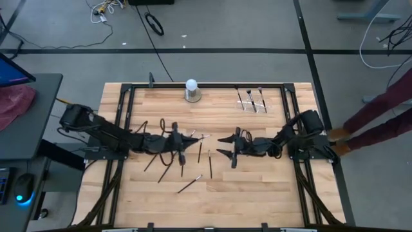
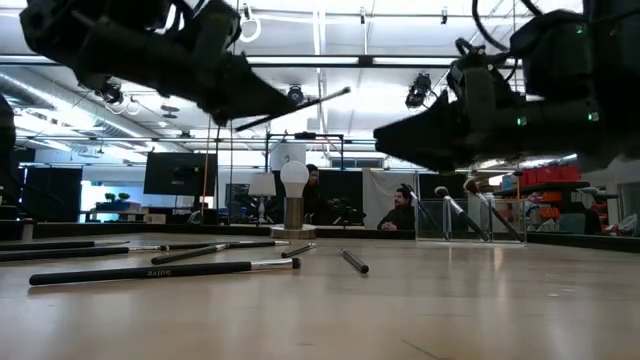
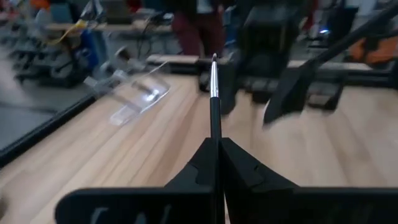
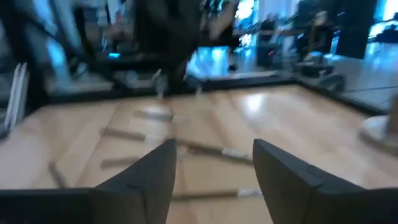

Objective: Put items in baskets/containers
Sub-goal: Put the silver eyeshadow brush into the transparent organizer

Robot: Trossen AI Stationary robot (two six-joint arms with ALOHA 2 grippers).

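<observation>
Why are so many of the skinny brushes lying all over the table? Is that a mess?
A bit, yes. Several thin dark makeup brushes lie scattered at odd angles on the wooden table, outside the clear plastic holder, where three already stand. The left gripper holds one more.

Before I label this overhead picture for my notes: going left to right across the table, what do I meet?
Left tool shut on a makeup brush → right tool, open → clear holder with three brushes, farther back.

Both arms reach inward over the table, left hand (image 1: pixel 190 137) clamped shut, right hand (image 1: pixel 224 145) spread open, facing it.
</observation>
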